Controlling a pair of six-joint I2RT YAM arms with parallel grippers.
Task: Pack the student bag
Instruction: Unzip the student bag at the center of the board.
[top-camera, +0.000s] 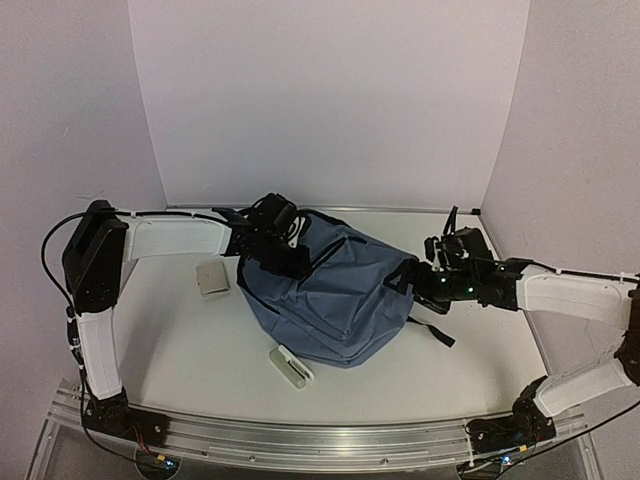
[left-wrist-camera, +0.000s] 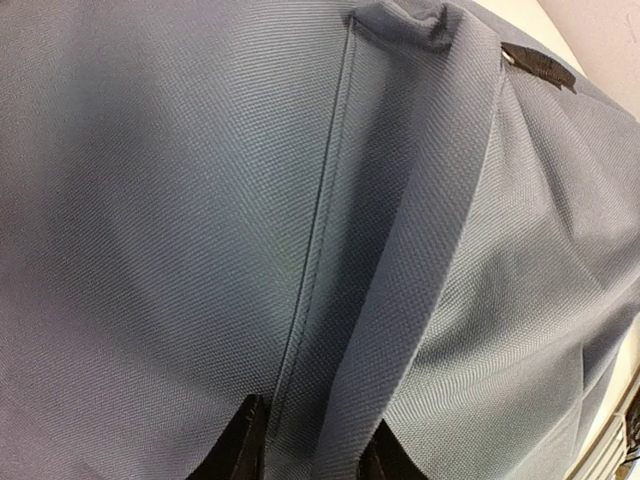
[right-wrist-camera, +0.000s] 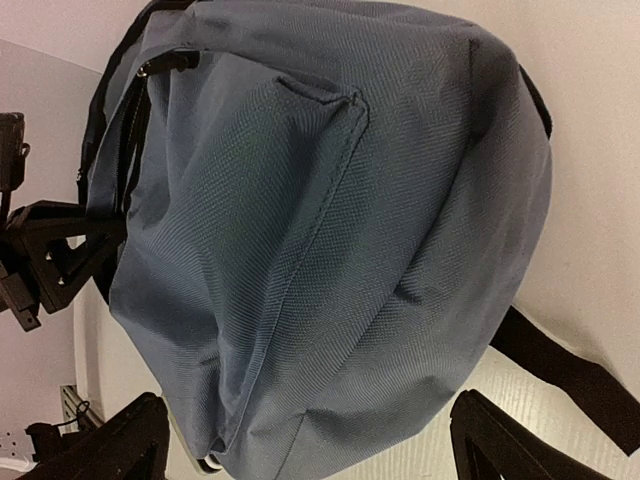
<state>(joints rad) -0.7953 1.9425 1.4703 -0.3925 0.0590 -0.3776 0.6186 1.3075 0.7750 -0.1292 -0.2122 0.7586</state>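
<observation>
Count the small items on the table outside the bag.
2. A grey square item lies left of the bag; a white oblong item lies at its near edge. The bag may hide more.

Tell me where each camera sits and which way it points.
Top external: above and behind the bases, looking down; left gripper and right gripper flank the student bag.
Left wrist: on the left gripper, close against bag fabric; fingertips show.
Right wrist: on the right gripper, facing the bag's side; open fingers show.
Shared: all three see the bag.
</observation>
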